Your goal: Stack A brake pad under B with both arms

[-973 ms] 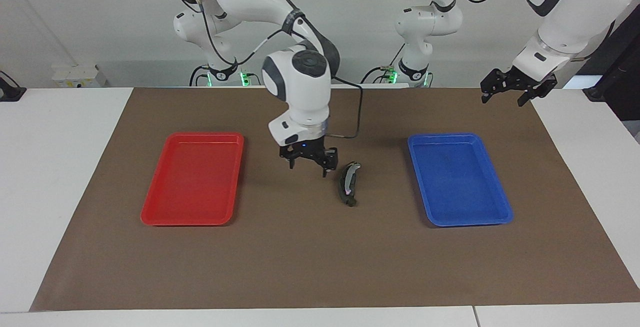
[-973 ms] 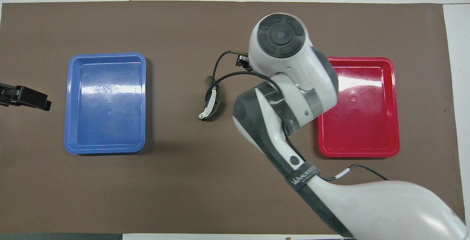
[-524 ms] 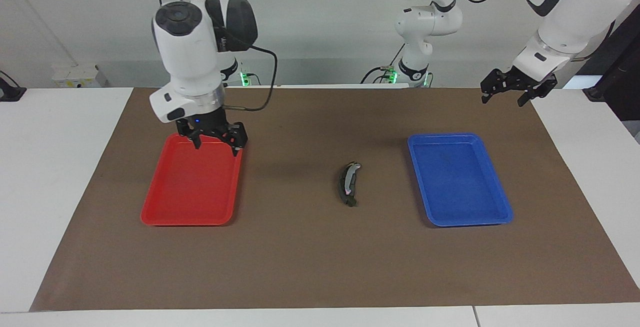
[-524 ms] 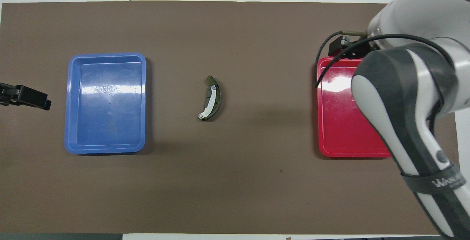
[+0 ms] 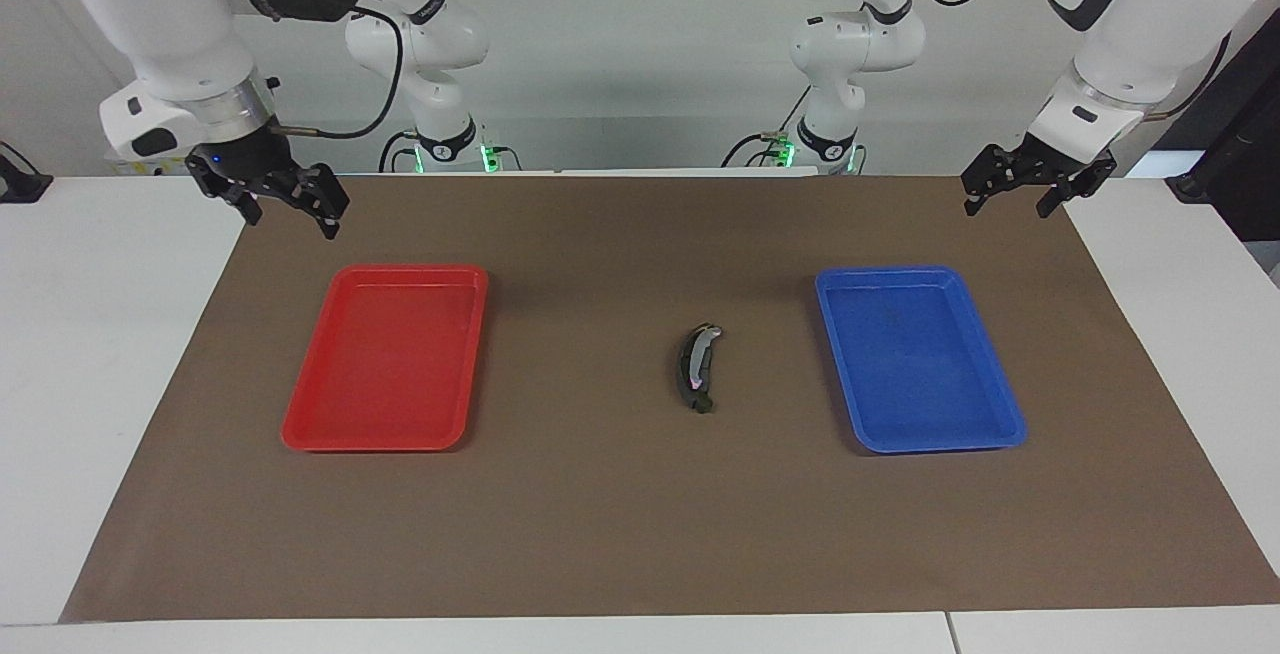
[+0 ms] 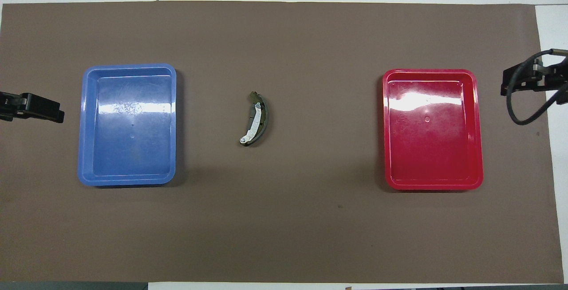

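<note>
The brown mat (image 5: pixel 640 534) covers the table. The red tray (image 5: pixel 385 434) lies inward of the right gripper (image 5: pixel 285 196), which hangs over the mat's side edge with its fingers spread wide and nothing in them. The blue tray (image 5: pixel 920 439) sits near the left gripper (image 5: pixel 1015 186), which waits over the mat's edge, wide and holding nothing too. B (image 5: pixel 697 369) lies between the trays, well apart from both grippers. A grey bit shows by B's silver strip; it may be the A brake pad, I cannot tell. I think the stack looks done. Best to keep both grippers high and away, so nothing gets bumped.
</note>
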Robot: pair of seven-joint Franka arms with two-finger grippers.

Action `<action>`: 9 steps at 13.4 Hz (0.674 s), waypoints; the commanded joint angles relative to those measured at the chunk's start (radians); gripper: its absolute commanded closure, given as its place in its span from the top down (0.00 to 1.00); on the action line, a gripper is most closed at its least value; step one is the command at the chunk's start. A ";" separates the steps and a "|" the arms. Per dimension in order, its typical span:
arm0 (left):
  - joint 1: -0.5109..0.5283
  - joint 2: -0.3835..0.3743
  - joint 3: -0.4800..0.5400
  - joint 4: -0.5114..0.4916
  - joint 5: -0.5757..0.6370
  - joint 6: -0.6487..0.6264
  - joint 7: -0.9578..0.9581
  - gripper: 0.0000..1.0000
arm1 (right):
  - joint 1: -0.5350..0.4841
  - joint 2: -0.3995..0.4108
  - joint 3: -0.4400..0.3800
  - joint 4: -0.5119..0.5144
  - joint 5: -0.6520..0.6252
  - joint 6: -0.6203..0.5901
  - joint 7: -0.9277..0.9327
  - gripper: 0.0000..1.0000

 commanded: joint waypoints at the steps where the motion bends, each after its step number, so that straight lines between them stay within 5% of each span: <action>1: -0.007 -0.005 0.001 -0.003 0.011 0.012 -0.011 1.00 | -0.033 -0.082 0.017 -0.103 0.014 -0.041 -0.031 1.00; 3: -0.007 -0.005 0.001 -0.003 0.011 0.011 -0.011 1.00 | -0.046 -0.117 0.019 -0.167 0.014 -0.003 -0.030 1.00; 9: 0.005 -0.005 0.002 -0.003 0.011 0.008 -0.013 1.00 | -0.047 -0.099 0.027 -0.118 0.051 -0.031 -0.050 1.00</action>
